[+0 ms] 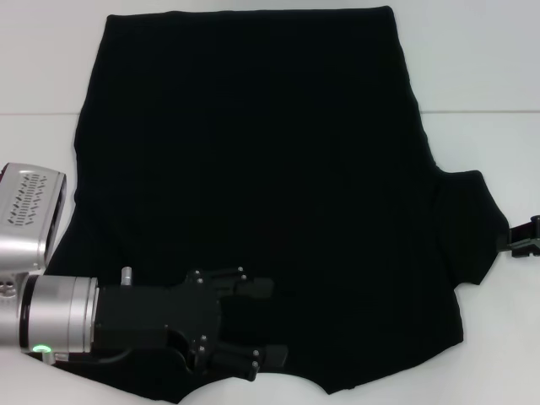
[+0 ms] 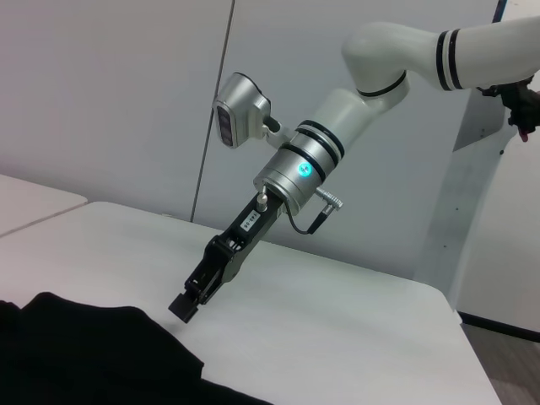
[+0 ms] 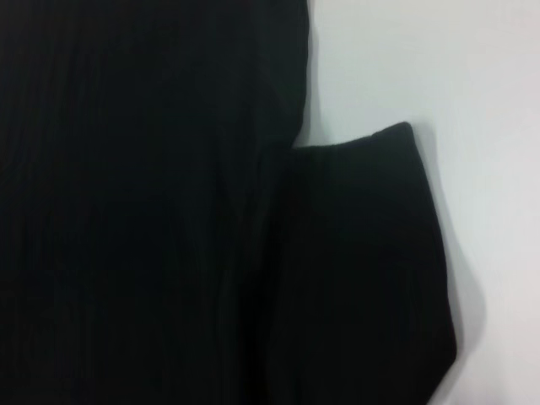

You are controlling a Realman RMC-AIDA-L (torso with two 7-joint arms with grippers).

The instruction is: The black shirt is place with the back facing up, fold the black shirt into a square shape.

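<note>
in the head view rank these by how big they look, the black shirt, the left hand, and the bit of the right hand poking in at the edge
1. The black shirt, by far the largest; it fills most of the view.
2. The left hand, over the shirt's near left part; nearness to the camera enlarges it.
3. The right hand, only a sliver showing beside the shirt's right sleeve.

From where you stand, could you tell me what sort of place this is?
Probably a robotics lab or test room: a plain white table holding only the black shirt, bare pale wall panels, and the right gripper poised at the shirt's sleeve.
</note>
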